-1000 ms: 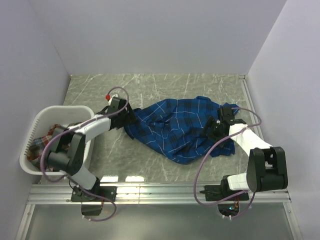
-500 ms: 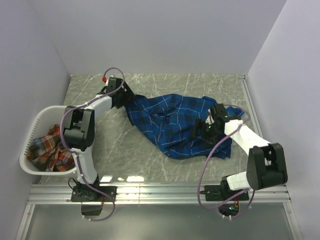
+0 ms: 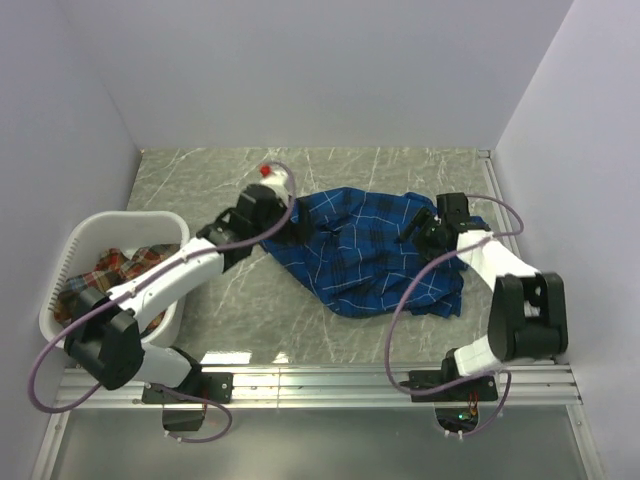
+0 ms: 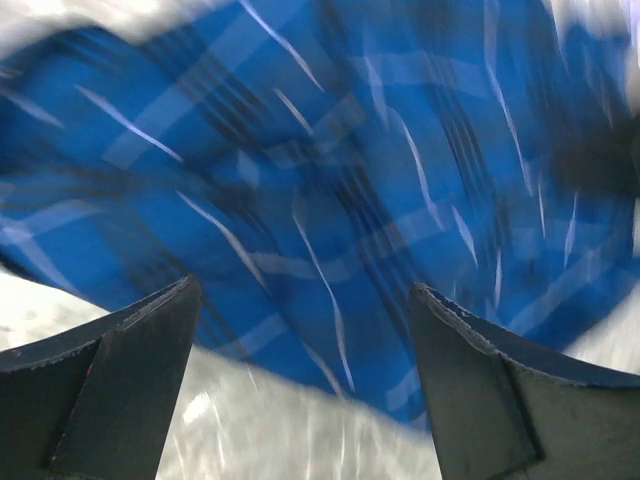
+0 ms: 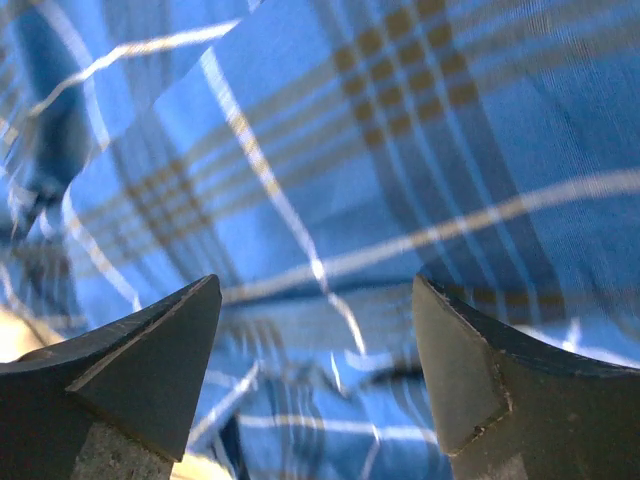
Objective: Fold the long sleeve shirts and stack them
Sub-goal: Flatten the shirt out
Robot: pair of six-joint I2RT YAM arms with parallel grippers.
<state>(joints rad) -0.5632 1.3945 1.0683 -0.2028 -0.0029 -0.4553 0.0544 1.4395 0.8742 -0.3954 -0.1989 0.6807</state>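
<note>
- Blue shirt (image 3: 360,250): royal-blue plaid woven cloth with thin white and dark grid lines. It lies rumpled and unfolded on the bench (image 3: 260,310), stretching from beneath the left jaws to beneath the right jaws.
- Change: over the last second the left arm (image 3: 190,262) has swung out past the shirt and come back. Its jaws now sit over the shirt's left edge instead of at its corner. The cloth on that side has been drawn away from the arm bases, so the heap looks slightly flatter.
- Left jaws: spread wide, nothing between them. Blurred plaid lies beyond the tips and bare bench below them.
- Right jaws: spread wide and empty, close over soft folds at the shirt's right part.
- Reading: I judge this to be spreading-out work, with no fold begun and nothing stacked.
- Red-orange plaid shirt (image 3: 105,270): crumpled inside the white basket (image 3: 62,290), a slatted plastic tub well to the left of the left jaws.
- Bench surface: grey, marbled, smooth and hard, while the cloth is limp and creases readily.
</note>
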